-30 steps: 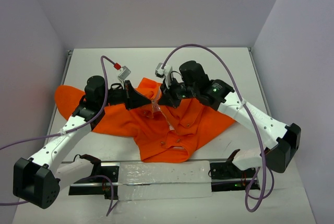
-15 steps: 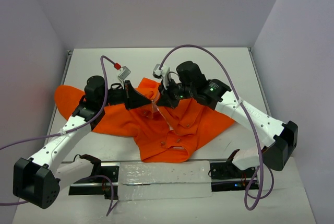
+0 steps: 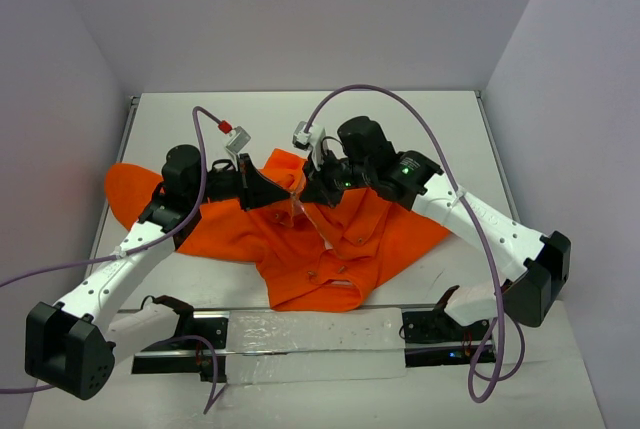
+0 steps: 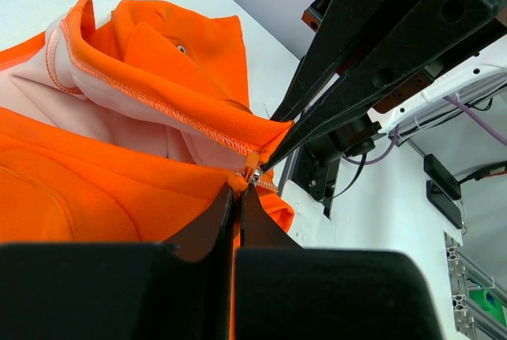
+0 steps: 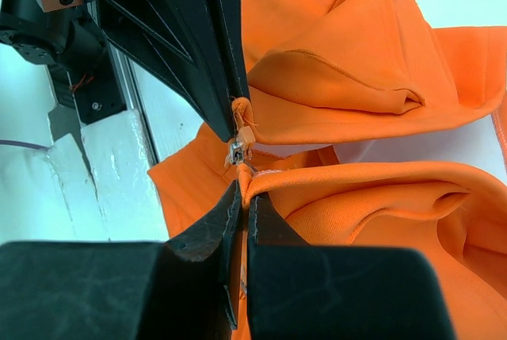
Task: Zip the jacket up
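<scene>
Both arms meet at the raised collar of the jacket [image 3: 330, 244]. Over the last second the right arm [image 3: 480, 219] has eased slightly toward the left one and then settled; the left arm [image 3: 130, 249] has not moved. The pull seems to be ending, and I judge the zip nearly up. The left fingers [image 4: 224, 225] are pressed together on orange cloth just beside the slider [image 4: 255, 173], and the right fingers [image 5: 231, 215] pinch the cloth on its other side. The jacket's body lies spread on the table [image 3: 440, 129] between the arms.
</scene>
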Controlling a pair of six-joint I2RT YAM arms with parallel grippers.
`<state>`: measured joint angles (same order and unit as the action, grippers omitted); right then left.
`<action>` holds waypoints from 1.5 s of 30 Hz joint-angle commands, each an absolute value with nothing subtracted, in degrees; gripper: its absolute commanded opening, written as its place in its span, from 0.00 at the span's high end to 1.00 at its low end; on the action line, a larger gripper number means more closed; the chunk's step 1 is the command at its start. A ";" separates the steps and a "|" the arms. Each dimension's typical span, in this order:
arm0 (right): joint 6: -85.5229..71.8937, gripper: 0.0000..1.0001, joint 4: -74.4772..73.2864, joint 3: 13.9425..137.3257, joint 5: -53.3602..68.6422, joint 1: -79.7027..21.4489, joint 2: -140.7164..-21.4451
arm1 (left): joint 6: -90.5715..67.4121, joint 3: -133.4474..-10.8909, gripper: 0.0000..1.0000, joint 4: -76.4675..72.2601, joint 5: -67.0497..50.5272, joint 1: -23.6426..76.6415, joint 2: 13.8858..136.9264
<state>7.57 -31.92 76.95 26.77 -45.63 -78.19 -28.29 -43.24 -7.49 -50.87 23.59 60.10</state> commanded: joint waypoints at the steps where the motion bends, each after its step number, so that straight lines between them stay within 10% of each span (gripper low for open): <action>1: 7.91 1.00 -30.05 80.68 27.85 -46.22 -78.30 | -28.83 -45.26 1.00 -10.47 -53.17 23.98 59.50; 45: 4.83 1.00 -23.64 79.98 26.37 -46.32 -75.68 | -28.74 -45.00 1.00 -10.11 -54.05 24.08 59.68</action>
<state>5.97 -30.74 78.83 26.15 -45.63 -78.32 -28.53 -43.24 -8.12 -51.86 23.64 60.10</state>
